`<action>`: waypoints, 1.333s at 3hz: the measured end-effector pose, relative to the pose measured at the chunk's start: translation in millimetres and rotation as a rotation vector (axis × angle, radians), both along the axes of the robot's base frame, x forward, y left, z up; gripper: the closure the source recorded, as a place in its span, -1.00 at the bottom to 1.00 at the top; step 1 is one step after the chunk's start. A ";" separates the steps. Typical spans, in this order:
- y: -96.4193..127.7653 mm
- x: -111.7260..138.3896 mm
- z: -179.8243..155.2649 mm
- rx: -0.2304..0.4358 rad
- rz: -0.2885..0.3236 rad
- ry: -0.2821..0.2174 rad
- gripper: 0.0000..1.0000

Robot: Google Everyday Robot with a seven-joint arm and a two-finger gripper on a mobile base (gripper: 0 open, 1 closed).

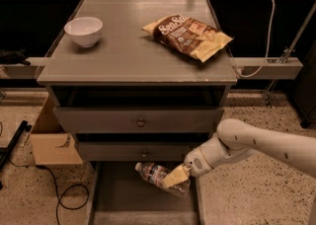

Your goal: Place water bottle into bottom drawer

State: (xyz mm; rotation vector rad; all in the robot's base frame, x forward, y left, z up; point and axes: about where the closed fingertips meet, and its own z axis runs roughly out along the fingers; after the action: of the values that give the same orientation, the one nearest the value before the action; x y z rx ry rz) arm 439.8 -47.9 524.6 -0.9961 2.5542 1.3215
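The water bottle (pixel 154 173) is a clear ribbed bottle with a coloured label. It hangs tilted, cap end to the left, just over the floor of the bottom drawer (pixel 123 194). That drawer is pulled out at the foot of the grey cabinet (pixel 138 66). My gripper (pixel 174 178) comes in from the right on a white arm (pixel 256 142) and is shut on the bottle's right half, with a pale yellow finger (pixel 171 178) across its front. The bottle's base end shows past the fingers.
On the cabinet top stand a white bowl (pixel 84 30) at the left and a brown-and-yellow snack bag (pixel 187 35) at the right. Two upper drawers with small knobs (pixel 140 123) sit above the open one. A cardboard box (pixel 52 137) and black cables (pixel 64 197) lie left on the floor.
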 end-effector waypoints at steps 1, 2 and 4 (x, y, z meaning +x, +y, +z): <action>0.2 -0.3 -0.4 0.000 0.000 0.001 1.00; 6.4 -0.8 -3.0 0.038 -0.004 0.015 1.00; 21.7 0.2 -52.9 0.124 -0.021 0.141 1.00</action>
State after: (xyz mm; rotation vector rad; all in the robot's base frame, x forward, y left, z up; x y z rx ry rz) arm 440.0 -26.2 471.7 -0.8814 2.5357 1.5755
